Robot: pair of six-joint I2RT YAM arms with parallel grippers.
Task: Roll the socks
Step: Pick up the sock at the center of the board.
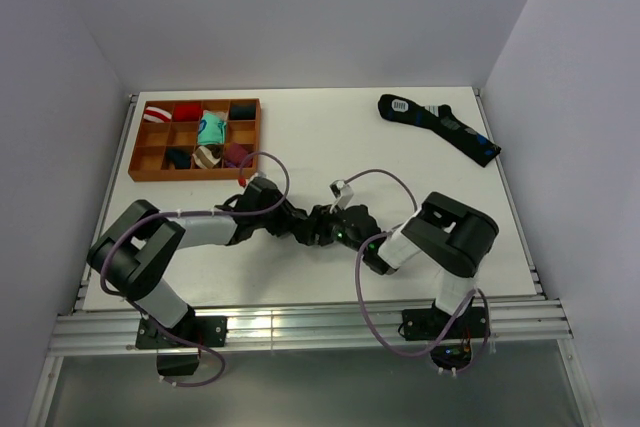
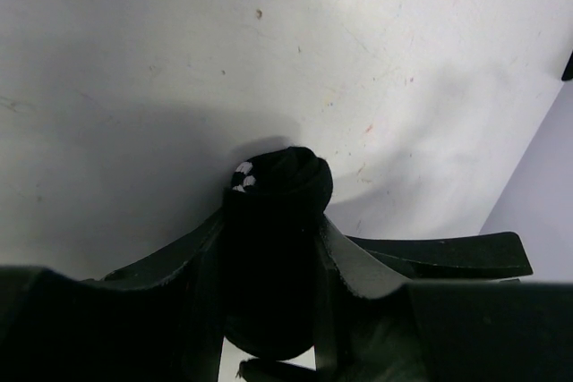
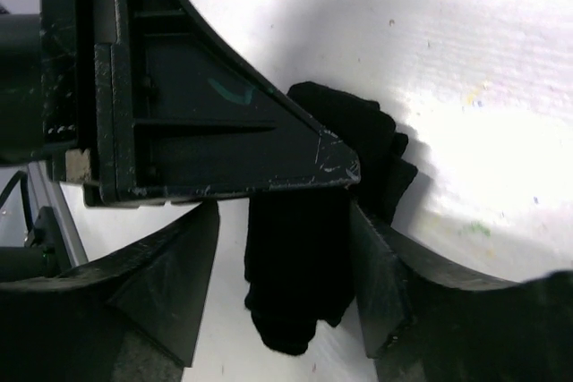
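The wooden tray (image 1: 200,102) sits at the far left of the white table (image 1: 330,147). Its cells hold rolled socks. A red-and-white striped roll (image 1: 157,113) is in the far-left corner cell and a mint roll (image 1: 210,129) near the middle. A brown striped roll (image 1: 207,156) and a maroon roll (image 1: 236,154) are in the near row. The other dark bundles are too small to tell apart.

Right of the tray and nearer the arms, the left gripper (image 2: 271,221) is clamped on the black sock (image 2: 277,181), a tight roll with small white marks. Both fingers press its sides and hide its lower part.

Directly right of that, the right gripper (image 3: 285,221) straddles the same sock with wide jaws. One finger touches the fabric; the other stands just clear, with a sliver of table between. The left gripper's finger crosses the right wrist view and covers the sock's top. From above, the two grippers mask the sock almost entirely.

Far right of the tray, dark patterned socks (image 1: 440,127) lie flat, well apart from the arms.
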